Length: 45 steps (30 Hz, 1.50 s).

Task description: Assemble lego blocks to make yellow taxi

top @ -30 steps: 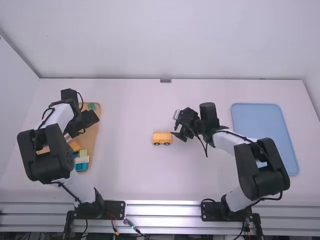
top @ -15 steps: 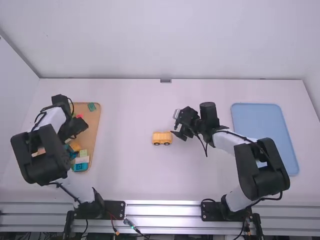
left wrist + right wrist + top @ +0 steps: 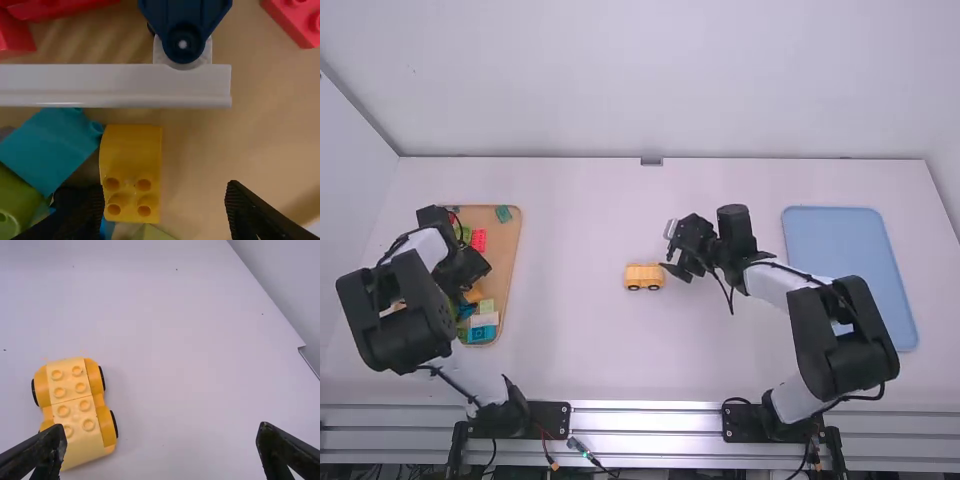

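High view looks down; wrist views sit close.

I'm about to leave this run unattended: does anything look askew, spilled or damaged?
Nothing stands out. The yellow car stands upright on the table, with no visible damage. The loose blocks lie jumbled, but those in sight are within the tan tray.

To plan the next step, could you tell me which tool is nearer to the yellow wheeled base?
Right. The right tool is just to the right of the wheeled base; the left tool is far to its left, over the tan tray.
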### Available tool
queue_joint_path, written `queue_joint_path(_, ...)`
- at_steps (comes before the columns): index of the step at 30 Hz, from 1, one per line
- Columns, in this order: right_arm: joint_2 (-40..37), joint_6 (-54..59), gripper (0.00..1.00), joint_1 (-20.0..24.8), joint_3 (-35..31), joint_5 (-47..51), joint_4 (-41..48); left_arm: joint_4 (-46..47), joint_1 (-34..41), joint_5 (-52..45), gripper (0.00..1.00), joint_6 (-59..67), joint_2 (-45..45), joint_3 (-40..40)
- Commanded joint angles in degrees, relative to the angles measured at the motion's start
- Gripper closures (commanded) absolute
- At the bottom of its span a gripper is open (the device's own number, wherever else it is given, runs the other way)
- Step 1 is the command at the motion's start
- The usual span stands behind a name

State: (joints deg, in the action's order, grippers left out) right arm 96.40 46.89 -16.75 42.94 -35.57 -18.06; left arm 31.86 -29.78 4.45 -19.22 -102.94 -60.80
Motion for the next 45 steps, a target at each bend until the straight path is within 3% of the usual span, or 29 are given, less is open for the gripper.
queue_joint_path(1,-1.16,-0.15,0.01,-0.15,-0.17,-0.37,-0.11,-0.07,0.09,-0.39,0.38,0.68,0.50,1.73)
queue_joint_path(12,-1.16,-0.15,0.01,-0.17,-0.17,-0.37,-0.13,-5.86,0.15,-0.59,0.41,1.09,0.52,5.51)
queue_joint_path(17,-1.16,-0.26,0.01,-0.17,-0.17,-0.37,-0.09,-7.74,0.15,-0.59,0.55,1.07,0.52,6.95)
queue_joint_path(31,-1.16,-0.37,0.01,-0.17,-0.17,-0.37,0.31,-7.91,0.20,-0.63,0.79,1.03,0.61,4.76)
queue_joint_path(33,-1.16,-0.37,0.01,-0.17,-0.17,-0.37,0.31,-5.44,0.22,-0.59,0.95,-1.33,0.63,1.88)
queue_joint_path(34,-1.16,-0.37,0.01,-0.17,-0.17,-0.37,0.33,-4.57,0.42,-0.59,0.98,-2.58,0.66,0.90)
queue_joint_path(45,-1.16,-0.37,0.01,-0.17,-0.22,-0.37,0.50,-2.51,8.00,-1.01,0.98,-21.33,6.01,-0.57)
